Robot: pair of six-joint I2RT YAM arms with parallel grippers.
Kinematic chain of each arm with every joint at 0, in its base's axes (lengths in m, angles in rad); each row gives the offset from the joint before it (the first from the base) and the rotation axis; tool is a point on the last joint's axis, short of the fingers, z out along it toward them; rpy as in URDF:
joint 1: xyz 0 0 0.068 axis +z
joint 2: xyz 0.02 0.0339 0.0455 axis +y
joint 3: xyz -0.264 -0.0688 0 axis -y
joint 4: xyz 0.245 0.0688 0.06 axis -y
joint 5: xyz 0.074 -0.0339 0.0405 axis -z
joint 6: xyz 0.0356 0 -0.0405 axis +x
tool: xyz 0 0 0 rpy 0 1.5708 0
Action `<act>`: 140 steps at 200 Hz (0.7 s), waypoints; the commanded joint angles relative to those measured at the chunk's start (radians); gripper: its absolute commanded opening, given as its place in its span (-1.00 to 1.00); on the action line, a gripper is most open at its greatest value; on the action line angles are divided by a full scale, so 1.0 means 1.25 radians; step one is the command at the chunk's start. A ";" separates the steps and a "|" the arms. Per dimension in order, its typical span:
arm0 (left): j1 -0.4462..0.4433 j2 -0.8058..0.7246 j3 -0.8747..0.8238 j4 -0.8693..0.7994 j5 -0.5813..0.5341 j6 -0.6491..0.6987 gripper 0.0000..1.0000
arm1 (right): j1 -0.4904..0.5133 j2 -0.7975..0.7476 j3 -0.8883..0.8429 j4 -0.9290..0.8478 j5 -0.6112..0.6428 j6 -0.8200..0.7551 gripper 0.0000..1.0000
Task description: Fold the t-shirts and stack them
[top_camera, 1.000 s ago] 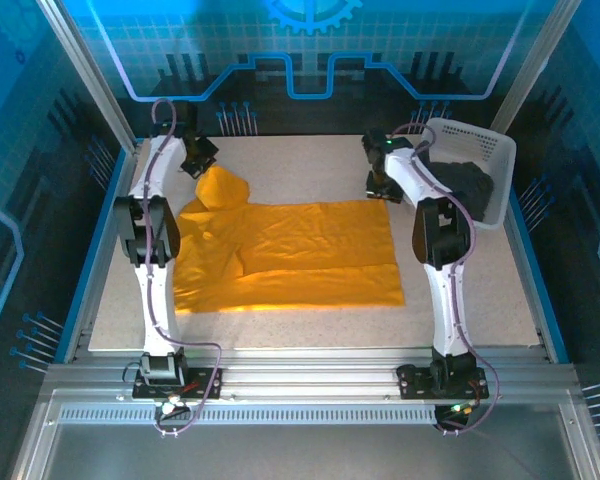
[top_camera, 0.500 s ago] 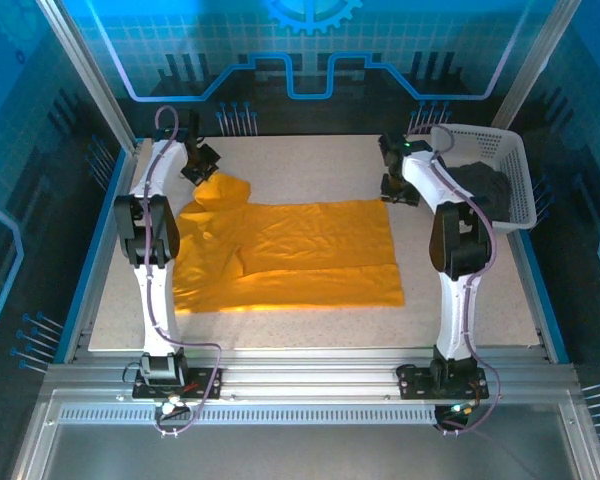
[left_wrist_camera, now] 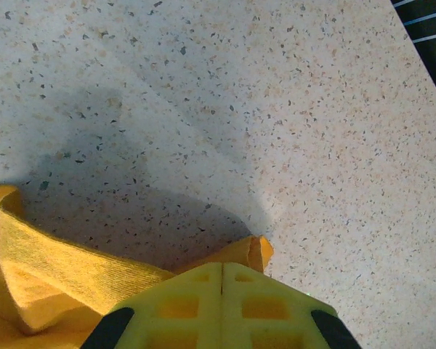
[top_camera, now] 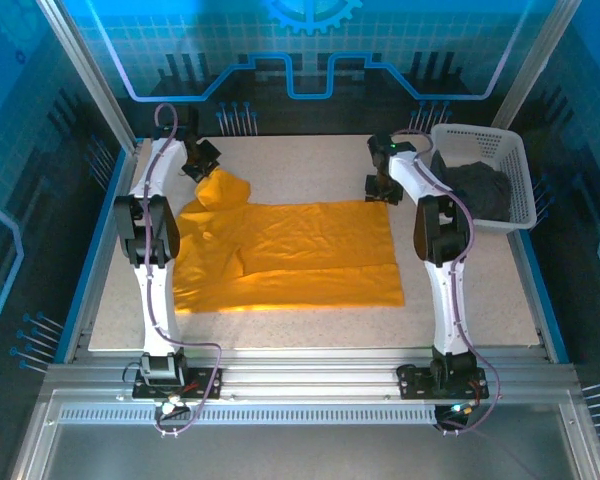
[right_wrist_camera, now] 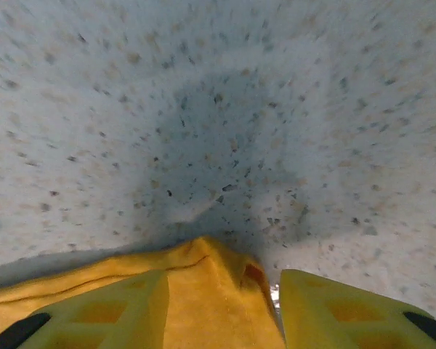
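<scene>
The orange-yellow t-shirt [top_camera: 290,255] lies spread across the middle of the table. Its far left part is bunched and lifted toward my left gripper [top_camera: 202,160]. In the left wrist view that gripper [left_wrist_camera: 221,270] is shut on the shirt's cloth [left_wrist_camera: 51,269], and a small tip pokes out past the jaws. My right gripper [top_camera: 380,188] sits at the shirt's far right corner. In the right wrist view its jaws [right_wrist_camera: 224,291] stand apart with the shirt corner [right_wrist_camera: 203,265] between them and a thin gap beside the right finger. The dark charcoal t-shirt [top_camera: 477,190] lies crumpled in the basket.
The white lattice basket [top_camera: 480,140] stands at the table's far right corner, close to my right arm. Speckled tabletop [top_camera: 310,165] shows beyond the shirt and along its near side. Aluminium rails [top_camera: 300,375] run along the front edge.
My right arm swung right toward the basket, then came back to the shirt's far right corner. The basket has shifted slightly right. My left gripper stayed on the lifted cloth.
</scene>
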 commanded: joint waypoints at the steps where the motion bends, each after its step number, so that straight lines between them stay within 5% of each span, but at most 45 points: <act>1: 0.002 0.014 0.038 -0.010 0.025 0.022 -1.00 | -0.014 0.022 0.033 -0.023 -0.039 -0.034 -0.13; 54: 0.002 0.023 0.050 -0.026 0.026 0.029 -1.00 | -0.025 0.046 0.058 -0.016 -0.033 -0.067 -0.32; 120: 0.002 0.036 0.083 -0.025 0.068 0.030 -1.00 | -0.039 0.038 0.093 -0.033 0.058 -0.097 -1.00; 140: -0.003 0.042 0.089 0.007 0.113 0.013 -1.00 | -0.061 0.019 0.096 -0.036 0.089 -0.091 -1.00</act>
